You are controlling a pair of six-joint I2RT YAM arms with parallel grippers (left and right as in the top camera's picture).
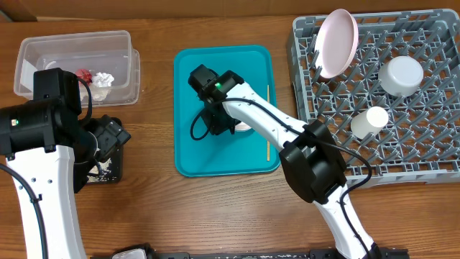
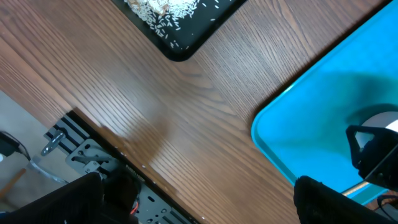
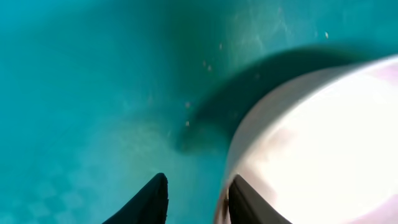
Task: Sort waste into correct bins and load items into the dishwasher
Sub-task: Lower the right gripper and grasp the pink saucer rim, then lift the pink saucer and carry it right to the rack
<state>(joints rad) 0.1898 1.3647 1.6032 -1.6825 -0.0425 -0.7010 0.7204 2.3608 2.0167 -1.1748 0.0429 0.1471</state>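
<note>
My right gripper (image 1: 219, 124) hangs low over the teal tray (image 1: 215, 72) at a white bowl (image 1: 246, 126). In the right wrist view its fingers (image 3: 152, 199) straddle the rim of the white bowl (image 3: 311, 143): one inside, the other outside with teal showing between it and the wall. My left gripper (image 2: 199, 211) stands wide open and empty over the table, near the black tray (image 2: 180, 25) holding rice crumbs. A thin wooden stick (image 1: 267, 122) lies on the teal tray's right side. The clear tub (image 1: 43, 47) holds a red wrapper (image 1: 84, 75) and a white napkin (image 1: 104, 79).
The grey dish rack (image 1: 424, 137) at the right carries a pinkish plate (image 1: 338, 42) on edge, an upturned bowl (image 1: 401, 75) and a small white cup (image 1: 369, 121). The black tray (image 1: 108, 171) sits partly under my left arm. A metal frame (image 2: 81, 155) runs along the table's front.
</note>
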